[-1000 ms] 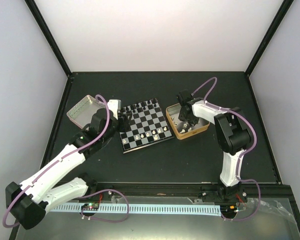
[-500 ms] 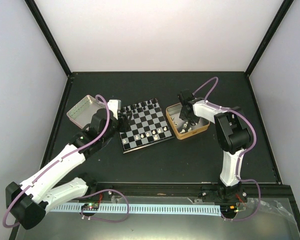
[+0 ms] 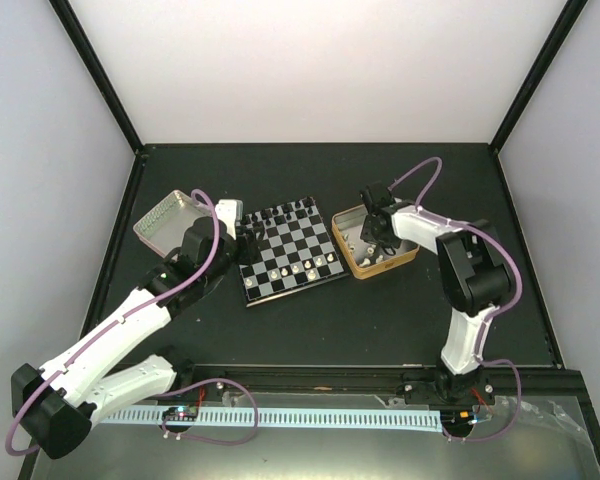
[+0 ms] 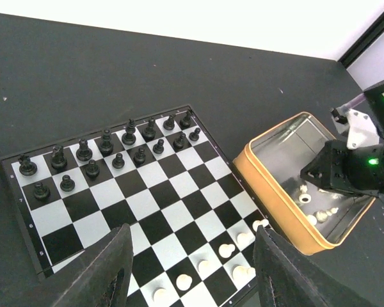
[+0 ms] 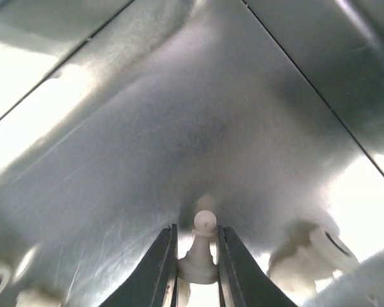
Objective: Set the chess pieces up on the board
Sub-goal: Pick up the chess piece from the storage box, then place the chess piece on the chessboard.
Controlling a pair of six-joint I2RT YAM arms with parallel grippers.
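Status on right gripper [image 5: 195, 233]: clenched on a small white plastic pawn [image 5: 203, 252]. We see both fingers [image 5: 161, 268] pressed against its base, and the pawn stands straight between them. The grip is inside the gold-rimmed square tin [image 4: 272, 214], whose shiny metal floor fills the right wrist view. We can't tell whether the pawn rests on that floor or is clear of it. Loose white pieces [image 4: 305, 198] lie in the same tin, one on its side just right of the fingers.

The small square checkered chessboard [image 3: 290, 250] has black and silvery-white squares and a thin dark border. It lies flat on the dark table [image 3: 330, 330], slightly rotated, with the gold-rimmed tin just beside its right edge. Black chess pieces [image 4: 106, 142] fill the two far rows, all upright, one per square. Standing white pieces [image 4: 226, 251] sit on the near rows, spread from the left edge to the edge next to the tin. The left wrist view cuts off part of those rows, so we give no count.

Left gripper [image 4: 193, 233]: released, with fingers spread wide over the board's squares, held above the board's left edge.

A pale silver-pink square tin [image 3: 160, 222] sits left of the board, beside the left arm's wrist and apart from the board.
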